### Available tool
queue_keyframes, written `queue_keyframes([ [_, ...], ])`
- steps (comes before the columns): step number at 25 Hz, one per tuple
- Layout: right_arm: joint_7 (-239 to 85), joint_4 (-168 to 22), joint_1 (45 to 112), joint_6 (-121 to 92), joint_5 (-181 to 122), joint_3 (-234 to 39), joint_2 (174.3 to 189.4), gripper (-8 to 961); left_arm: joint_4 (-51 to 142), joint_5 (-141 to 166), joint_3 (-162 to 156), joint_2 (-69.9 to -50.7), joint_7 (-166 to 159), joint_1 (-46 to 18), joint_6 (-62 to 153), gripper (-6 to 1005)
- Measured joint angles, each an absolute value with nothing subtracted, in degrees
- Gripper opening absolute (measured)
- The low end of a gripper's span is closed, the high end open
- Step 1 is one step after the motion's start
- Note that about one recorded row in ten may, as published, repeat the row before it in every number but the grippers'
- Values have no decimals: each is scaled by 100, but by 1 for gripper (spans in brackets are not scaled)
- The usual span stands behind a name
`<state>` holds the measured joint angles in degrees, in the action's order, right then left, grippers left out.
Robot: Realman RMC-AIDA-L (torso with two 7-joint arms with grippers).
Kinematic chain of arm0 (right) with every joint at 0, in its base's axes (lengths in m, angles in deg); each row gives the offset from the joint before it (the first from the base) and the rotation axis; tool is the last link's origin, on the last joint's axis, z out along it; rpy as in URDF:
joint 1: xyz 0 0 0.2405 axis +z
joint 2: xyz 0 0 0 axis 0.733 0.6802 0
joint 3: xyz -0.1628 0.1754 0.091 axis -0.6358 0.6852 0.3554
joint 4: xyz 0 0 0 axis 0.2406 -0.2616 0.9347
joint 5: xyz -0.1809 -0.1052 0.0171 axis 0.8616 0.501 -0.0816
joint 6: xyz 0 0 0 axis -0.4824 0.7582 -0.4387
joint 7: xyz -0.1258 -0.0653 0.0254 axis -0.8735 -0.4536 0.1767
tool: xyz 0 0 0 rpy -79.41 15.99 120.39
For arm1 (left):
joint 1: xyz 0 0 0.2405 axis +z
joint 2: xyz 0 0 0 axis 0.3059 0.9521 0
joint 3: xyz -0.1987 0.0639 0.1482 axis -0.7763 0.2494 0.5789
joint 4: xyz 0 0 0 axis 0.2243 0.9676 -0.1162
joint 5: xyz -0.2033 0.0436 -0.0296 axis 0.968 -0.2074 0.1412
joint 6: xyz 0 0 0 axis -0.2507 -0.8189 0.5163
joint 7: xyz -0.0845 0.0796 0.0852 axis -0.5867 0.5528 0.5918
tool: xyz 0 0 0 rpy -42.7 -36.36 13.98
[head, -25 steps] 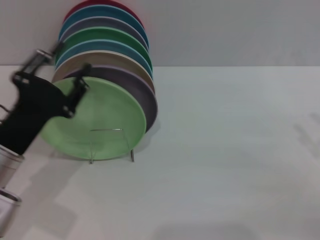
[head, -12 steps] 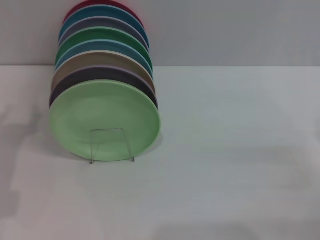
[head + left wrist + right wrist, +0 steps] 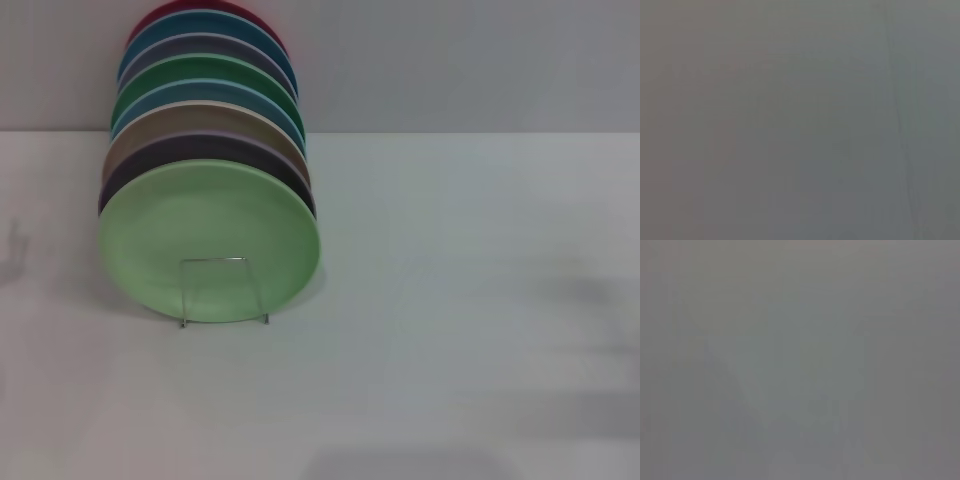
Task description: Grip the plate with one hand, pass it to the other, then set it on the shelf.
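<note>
Your light green plate [image 3: 210, 240] stands on its edge at the very front of the wire shelf [image 3: 222, 291]. It leans back a little against the plates behind it. You can see the shelf's thin square loop crossing the bottom of the plate's face, and the two wire feet touch the white table [image 3: 450, 300] just under the plate's low rim.

Look behind your plate. A dark purple plate [image 3: 290, 180] touches it from the back. Only its top and side edge peek out. Behind that comes a tan plate [image 3: 205, 115], then a blue plate [image 3: 200, 92], then a dark green plate [image 3: 205, 68]. After those you can spot a grey-purple plate [image 3: 200, 45], a deep blue plate [image 3: 205, 22], and a red plate [image 3: 200, 6] at the far back. That makes eight plates in one row, all standing close together, each one hiding most of the next. There is one light green plate, and one shelf.

Nothing stands in front of your plate. The table to the side of the row is bare white, and a plain grey wall [image 3: 470, 60] runs behind everything.

You cannot see either gripper in the head view. Both wrist views show only flat grey, so you cannot tell if the left or right fingers are spread or closed.
</note>
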<state>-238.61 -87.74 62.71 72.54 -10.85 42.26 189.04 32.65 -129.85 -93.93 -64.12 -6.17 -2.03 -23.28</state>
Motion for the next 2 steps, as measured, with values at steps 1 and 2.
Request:
queue_keyframes([
  [1,-23886,-8751,6278,7248,-1104,4219,18903,753,3266,-12986,-9310,-6433,-617,-190,-2327,680],
  [2,-23886,-8751,6278,7248,-1104,4219,18903,753,3266,-12986,-9310,-6433,-617,-190,-2327,680],
])
